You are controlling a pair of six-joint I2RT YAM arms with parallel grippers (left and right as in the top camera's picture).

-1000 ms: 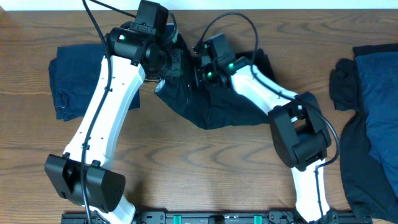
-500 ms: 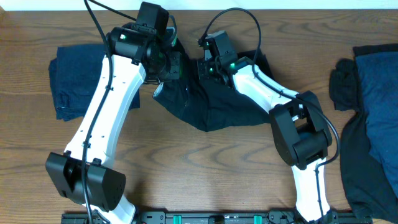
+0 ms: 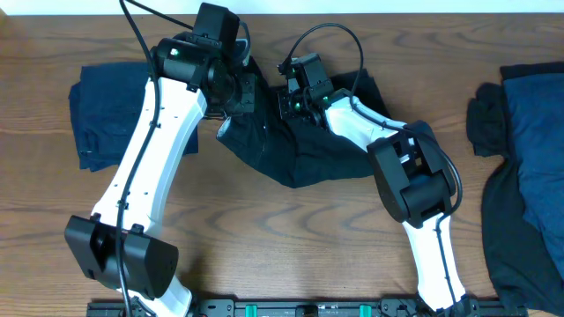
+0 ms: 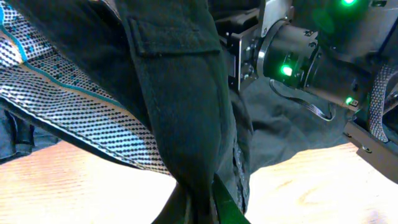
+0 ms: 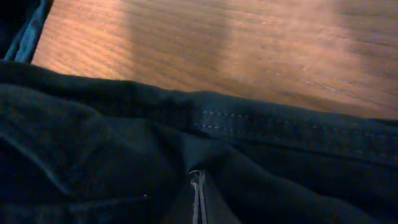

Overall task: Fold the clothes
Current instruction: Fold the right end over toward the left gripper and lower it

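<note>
Left gripper (image 4: 216,200) is clamped on the black shorts (image 3: 295,154). The cloth bunches straight into its closed fingers, and a twisted fold runs ahead of them with a stitched flap (image 4: 168,31) further up. The grey dotted waistband lining (image 4: 68,109), which has a teal stripe, is ahead and to the left of that fold, hanging above the table (image 3: 291,238). Right gripper (image 5: 198,186) is shut and empty, pressing on top of the same shorts, fingers closed to a thin line with black cloth on both sides. A stitched hem (image 5: 249,118) sits just ahead of its fingertips, with bare wood beyond that. The left wrist view puts the right gripper's housing, green LED lit, close ahead and to the right, nearly touching the cloth. Overhead, the two grippers are just beside each other at the far edge of the shorts. The rest of the garment spreads back from them toward the arm bases and lies on the table between the arms. A folded navy garment (image 3: 106,114) is well out to the left of the left gripper, partly under that arm. A pile of navy and black clothes (image 3: 529,132) is well to the right of the right gripper, at the table edge, apart from both grippers.
</note>
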